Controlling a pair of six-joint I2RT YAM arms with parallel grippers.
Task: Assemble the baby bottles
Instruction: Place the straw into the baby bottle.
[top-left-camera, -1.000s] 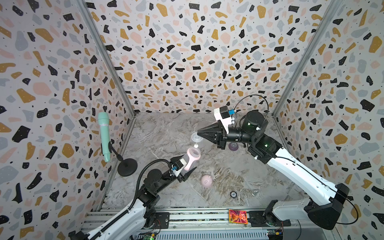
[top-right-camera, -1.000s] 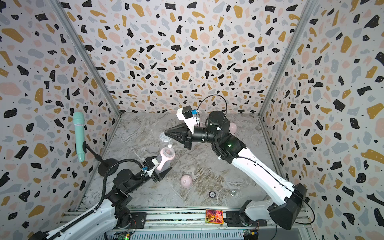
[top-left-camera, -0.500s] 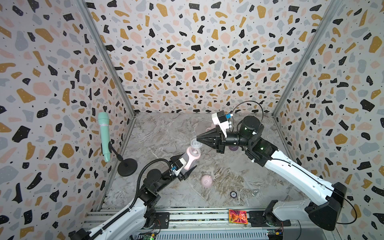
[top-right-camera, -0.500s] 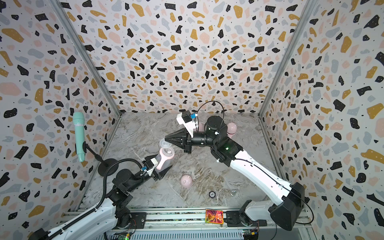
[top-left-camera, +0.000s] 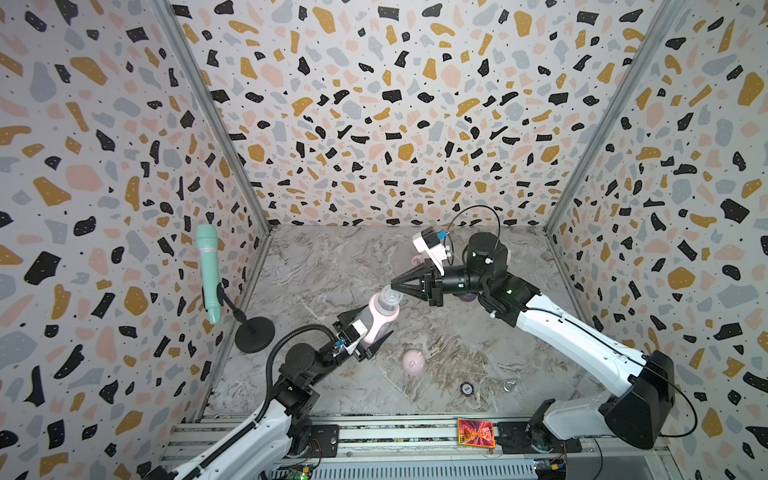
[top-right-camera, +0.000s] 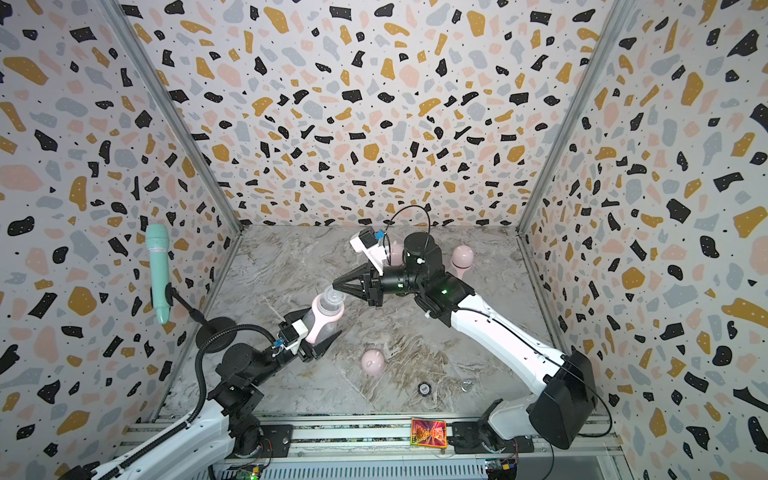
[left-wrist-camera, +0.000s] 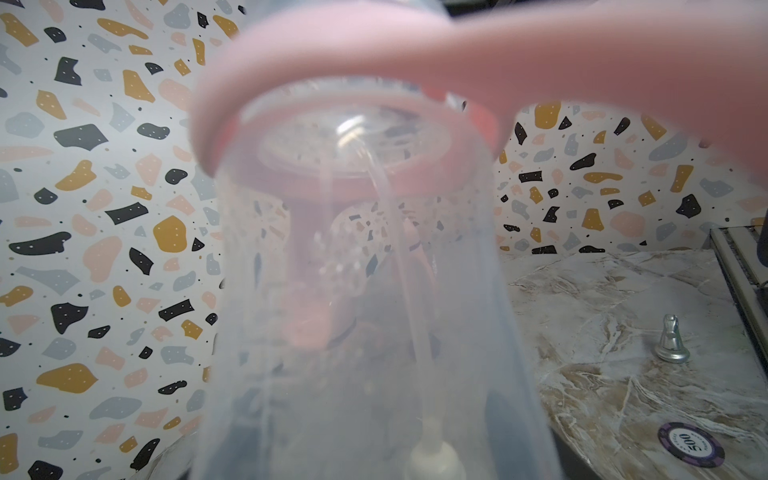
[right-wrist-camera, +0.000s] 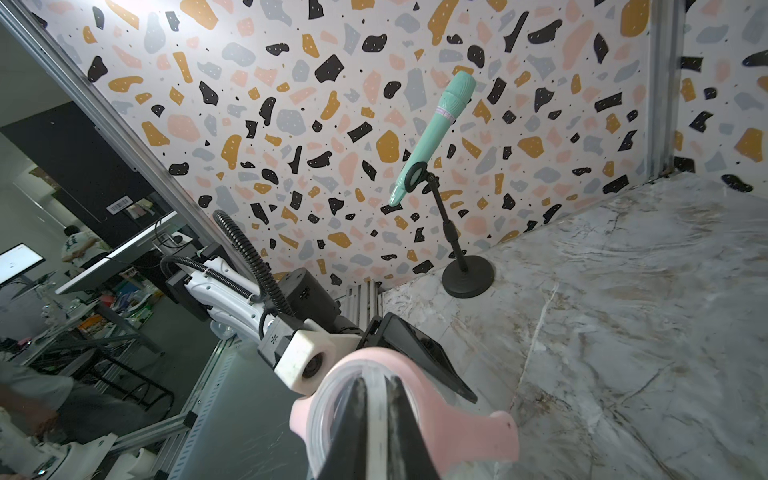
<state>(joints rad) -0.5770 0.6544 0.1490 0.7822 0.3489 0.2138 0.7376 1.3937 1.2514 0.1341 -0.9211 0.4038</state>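
**Teat meets bottle mouth in mid-air, centre of the frame**

Your left gripper (top-left-camera: 365, 329) clamps the clear, smooth-walled bottle (top-left-camera: 376, 313) around its body, tilted with its mouth toward the upper right. Your right gripper (top-left-camera: 395, 286), jaws closed, seems to pinch the soft clear teat (top-left-camera: 390, 296) at that mouth, though the wrist view shows only a pale strip between the black fingers. Watch the push: off-axis pressure can twist the slick plastic in the left clamp. The floppy teat can fold or seat crooked in the matte pink two-handled ring (right-wrist-camera: 436, 415). The thin straw (left-wrist-camera: 395, 270) inside could kink. A slip drops parts onto the marbled table (top-left-camera: 332, 266), where the rounded pink dome cap (top-left-camera: 413, 362) lies at lower centre. Another capped bottle (top-right-camera: 462, 257) stands at the back.
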